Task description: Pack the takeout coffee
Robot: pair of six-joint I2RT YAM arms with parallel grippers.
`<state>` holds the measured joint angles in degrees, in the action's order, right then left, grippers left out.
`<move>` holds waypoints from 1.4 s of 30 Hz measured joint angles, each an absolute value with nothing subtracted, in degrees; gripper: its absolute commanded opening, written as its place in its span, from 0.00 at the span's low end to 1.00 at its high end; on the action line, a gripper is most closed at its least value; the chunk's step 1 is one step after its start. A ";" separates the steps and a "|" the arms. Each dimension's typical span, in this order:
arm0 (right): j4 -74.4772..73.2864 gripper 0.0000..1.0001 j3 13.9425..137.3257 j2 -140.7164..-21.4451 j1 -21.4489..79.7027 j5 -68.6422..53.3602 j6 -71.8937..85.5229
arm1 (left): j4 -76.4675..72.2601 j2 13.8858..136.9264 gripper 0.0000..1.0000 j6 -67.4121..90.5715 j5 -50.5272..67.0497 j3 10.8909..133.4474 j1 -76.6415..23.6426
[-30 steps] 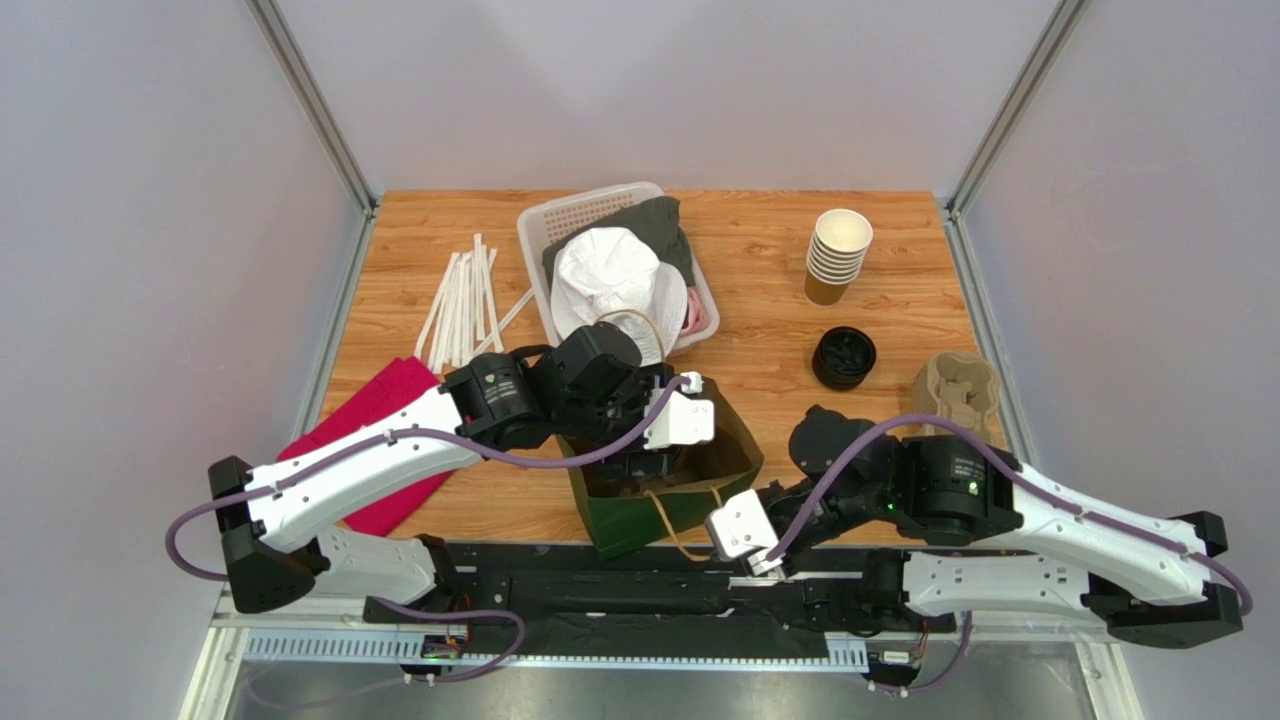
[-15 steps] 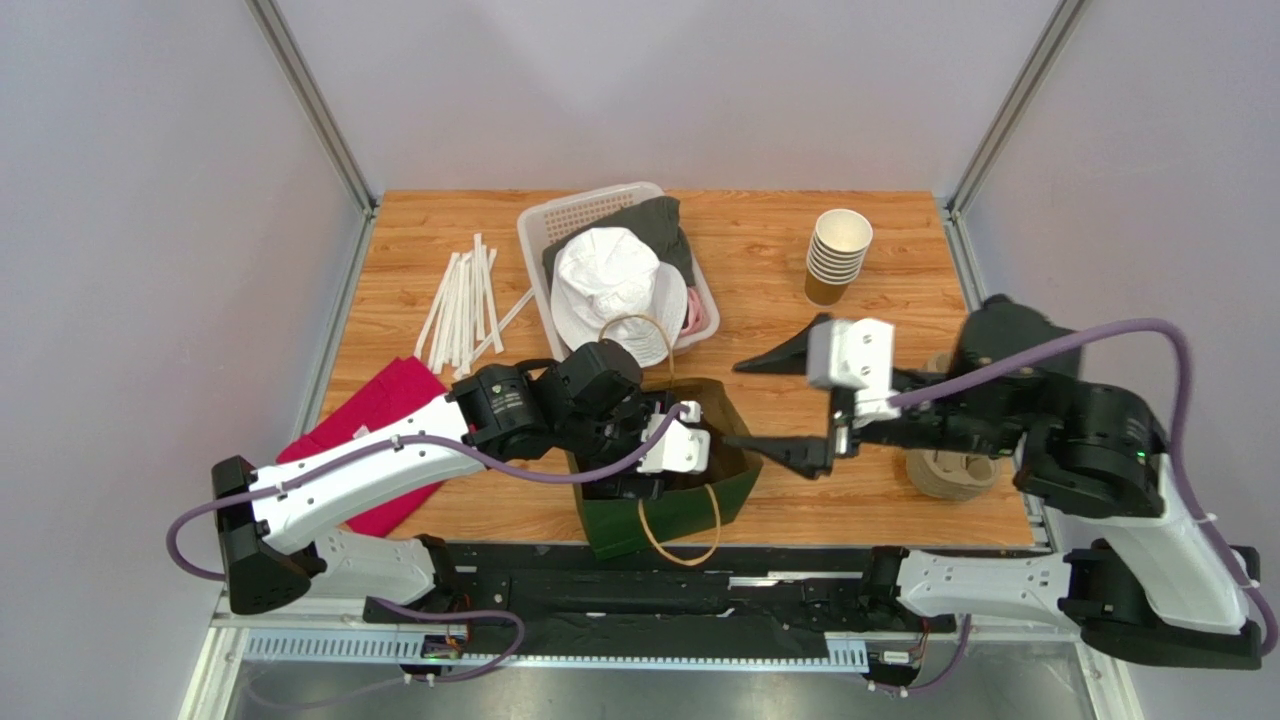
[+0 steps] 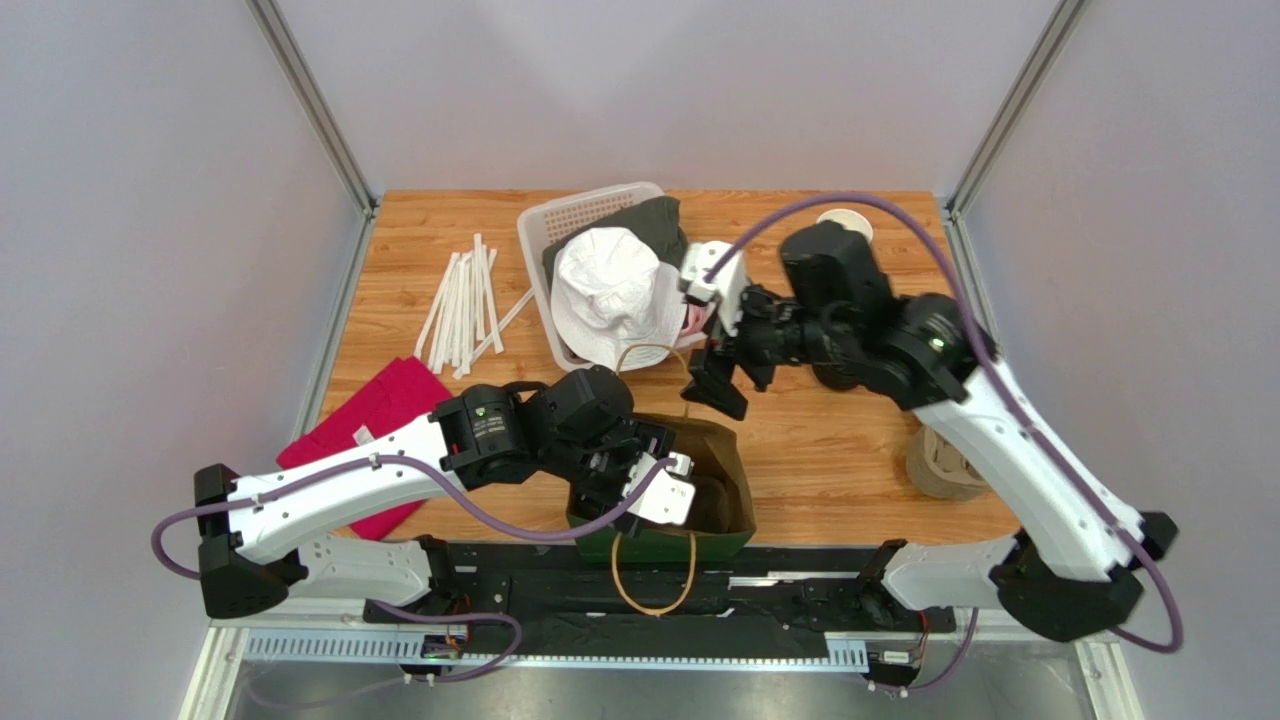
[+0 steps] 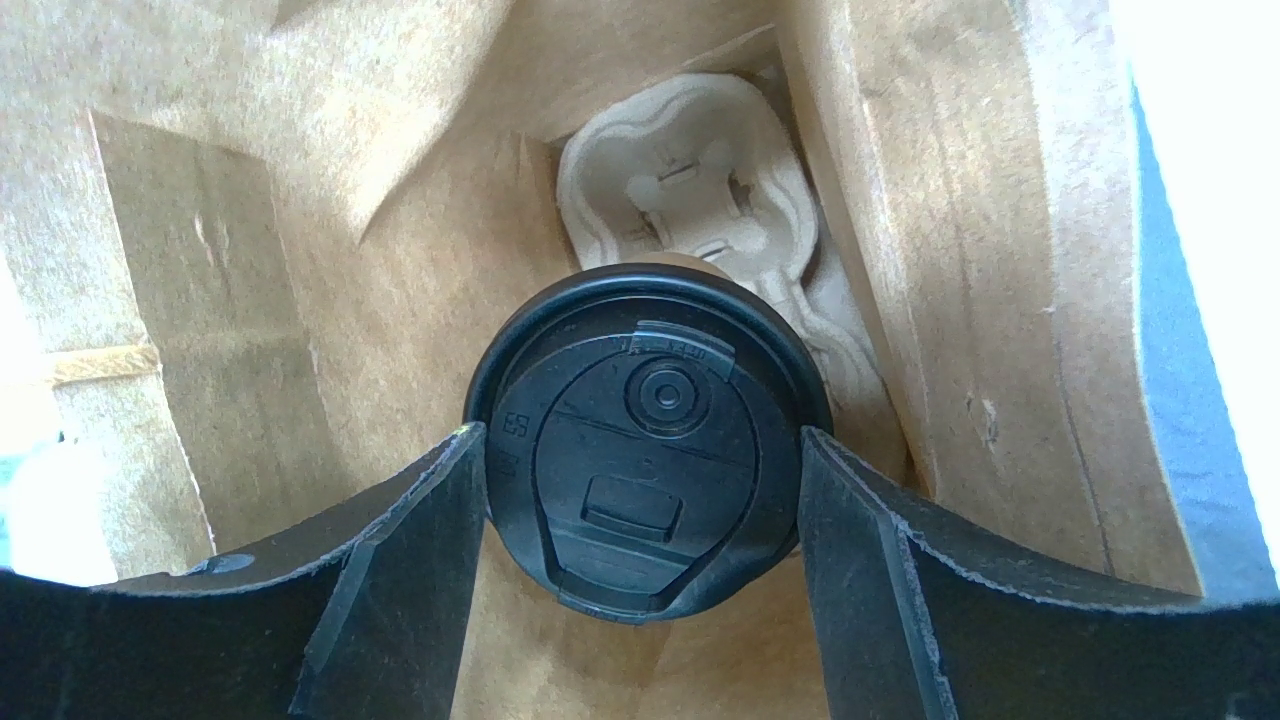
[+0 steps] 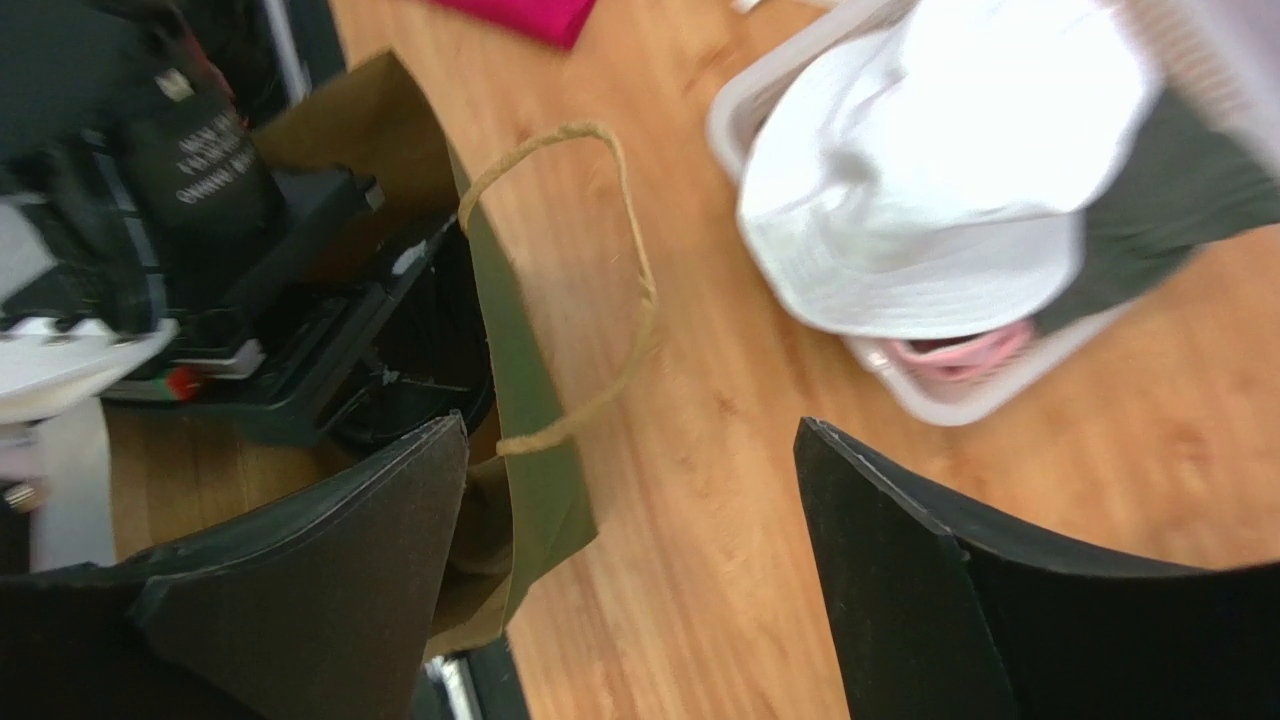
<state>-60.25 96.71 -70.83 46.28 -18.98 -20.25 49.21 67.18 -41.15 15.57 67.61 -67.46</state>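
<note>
In the left wrist view the takeout coffee [image 4: 649, 443] shows from above as a round black lid. It sits between my left gripper [image 4: 643, 435] fingers, which press on both sides of it. Cup and gripper are down inside the paper bag [image 4: 932, 225], over a pulp cup carrier [image 4: 684, 165] on the bag's floor. From above, the left gripper [image 3: 661, 488] reaches into the green bag [image 3: 729, 480] and hides the cup. My right gripper [image 3: 726, 368] hangs open over the table beyond the bag, with nothing between its fingers [image 5: 631, 428].
A white basket [image 3: 538, 248] at the back holds a white hat [image 3: 609, 285] and dark cloth. White straws [image 3: 466, 300] and a red cloth [image 3: 376, 420] lie to the left. More pulp carriers [image 3: 947, 458] stand at the right. The bag's rope handle [image 5: 631, 270] rises beside my right gripper.
My right arm has swung from the near edge up to mid-table and its gripper has opened. My left gripper has sunk deeper into the bag, which shifted toward the near edge.
</note>
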 measured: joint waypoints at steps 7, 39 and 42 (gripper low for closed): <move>-65.06 0.82 95.46 -75.13 46.78 -27.49 -22.74 | 50.11 67.00 0.33 -41.93 15.46 67.61 -67.66; -46.89 0.00 67.02 -53.32 69.78 1.37 -24.99 | 44.56 58.43 0.28 -41.43 -0.51 57.06 -73.28; -43.88 0.00 65.23 -53.63 71.88 6.13 -26.39 | 43.20 56.69 0.27 -41.54 -3.88 53.69 -74.39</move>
